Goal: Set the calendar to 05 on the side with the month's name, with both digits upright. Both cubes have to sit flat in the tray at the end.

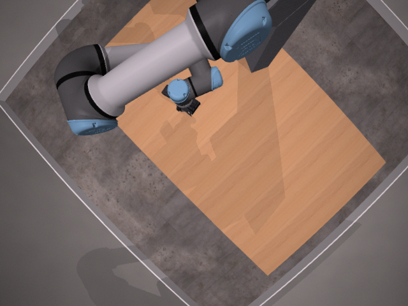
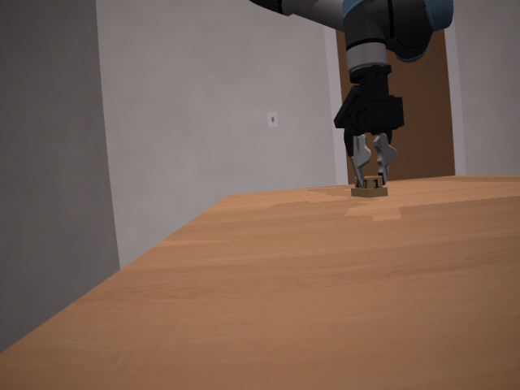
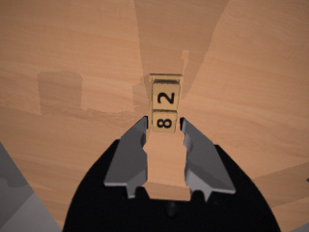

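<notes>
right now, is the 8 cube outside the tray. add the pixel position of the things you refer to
No, the 8 cube (image 3: 164, 122) sits in line with the 2 cube (image 3: 166, 98) in the tray (image 3: 166, 75).

1. The tray (image 2: 369, 192) (image 3: 166, 75) rests on the table (image 1: 263, 158) (image 2: 260, 285) (image 3: 87, 43).
2. Both cubes sit in the tray in one row, side by side.
3. In the wrist view, the cube with the 2 on top (image 3: 165, 96) lies above the cube with the 8 on top (image 3: 164, 122).
4. The gripper's fingertips (image 2: 361, 183) stand on opposite sides of the 8 cube.
5. In the exterior view, the door (image 2: 419, 109) is behind the gripper (image 2: 372, 181) (image 3: 164, 124).
</notes>
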